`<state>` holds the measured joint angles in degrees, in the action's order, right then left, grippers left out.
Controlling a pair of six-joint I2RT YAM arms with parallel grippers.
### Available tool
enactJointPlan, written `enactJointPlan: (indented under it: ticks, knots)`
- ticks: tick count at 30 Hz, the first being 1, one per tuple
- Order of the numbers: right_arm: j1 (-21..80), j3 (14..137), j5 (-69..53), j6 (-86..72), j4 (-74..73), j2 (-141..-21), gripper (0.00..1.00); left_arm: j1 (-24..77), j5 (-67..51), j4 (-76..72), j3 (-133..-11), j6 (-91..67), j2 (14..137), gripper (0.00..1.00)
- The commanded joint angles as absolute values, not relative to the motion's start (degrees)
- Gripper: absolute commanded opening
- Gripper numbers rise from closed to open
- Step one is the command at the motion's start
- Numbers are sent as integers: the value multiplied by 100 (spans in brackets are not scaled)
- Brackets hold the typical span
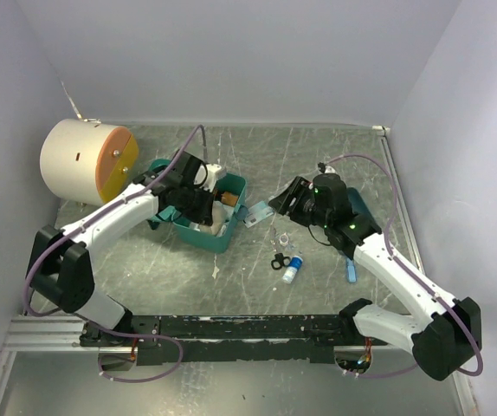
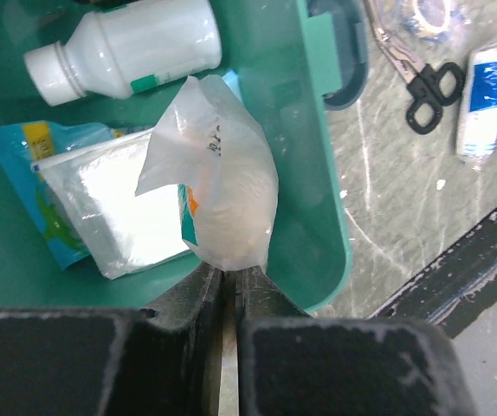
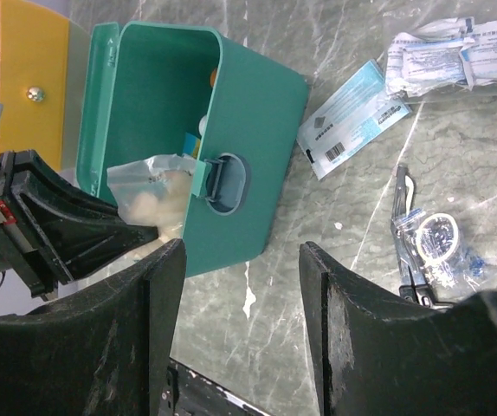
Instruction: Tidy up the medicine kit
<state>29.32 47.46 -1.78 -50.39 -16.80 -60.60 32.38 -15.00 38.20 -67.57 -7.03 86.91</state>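
1. A translucent bag (image 2: 222, 191) is pinched between the closed fingers of the left gripper (image 2: 229, 279), its length running straight out from the fingertips.
2. The open medicine kit (image 2: 318, 173) is seen directly beneath the bag, with a white bottle (image 2: 127, 48) and sachets (image 2: 101, 208) inside; a straight drop is judged enough.
3. The right gripper (image 3: 242, 258) is held open and empty just right of the kit, and is farther from the bag.

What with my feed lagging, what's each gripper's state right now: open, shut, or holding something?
Left gripper: shut on a bag, held over the kit.
Right gripper: open, holding nothing.
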Motion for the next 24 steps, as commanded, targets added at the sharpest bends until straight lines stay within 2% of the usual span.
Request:
enactJointPlan:
  ticks: [1,10,13,21,24]
  knots:
    - [2917,4716,-237,-4990,-1458,-6097,55,3210,-2209,3990,-7083,-661,8888,16]
    - [2920,4684,-146,-4971,-1465,-6069,55,3208,-2151,4053,-7089,-841,9335,16]
    - [2918,4660,-145,-4975,-1460,-6048,55,3201,-1859,4073,-7054,-892,9447,19]
    - [2919,4619,-141,-4991,-1459,-6020,55,3177,-1299,4138,-7142,-947,9459,53]
    - [2922,4608,-128,-5007,-1449,-6021,55,3181,-774,4285,-7259,-1002,9456,59]
